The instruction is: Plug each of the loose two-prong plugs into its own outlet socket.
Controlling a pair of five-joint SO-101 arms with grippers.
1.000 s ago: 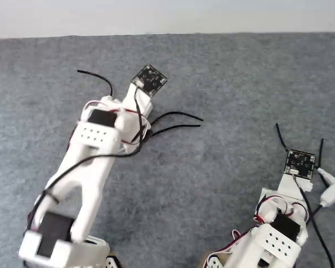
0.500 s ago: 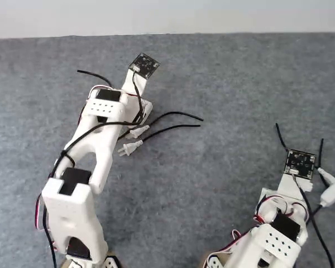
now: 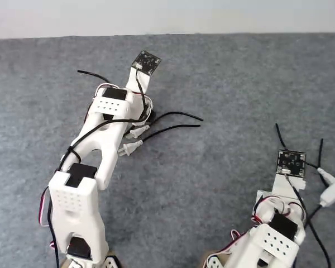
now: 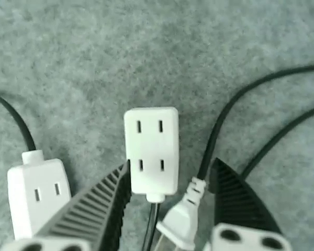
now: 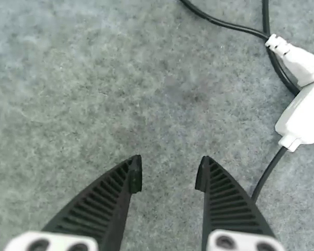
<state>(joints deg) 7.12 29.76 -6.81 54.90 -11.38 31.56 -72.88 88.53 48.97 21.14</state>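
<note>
— Grey fabric covers the desk (image 3: pixel 229 89). Where are the plugs (image 3: pixel 131 147)?
— Two loose white plugs lie left of centre in the high view, beside the left arm (image 3: pixel 103 139). One sits between the left gripper (image 4: pixel 171 167)'s spread jaws, next to an outlet socket (image 4: pixel 150 149).
— Any change?
— That arm has stretched slightly toward the upper left; the right arm (image 3: pixel 273 234) edged left.
— Right gripper (image 5: pixel 169 163)?
— Spread over bare fabric, lower right.

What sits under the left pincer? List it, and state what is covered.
Under the open left pincer lie a white double socket block and a loose white plug, with a second socket to one side. One pincer finger hides part of that second socket.
</note>
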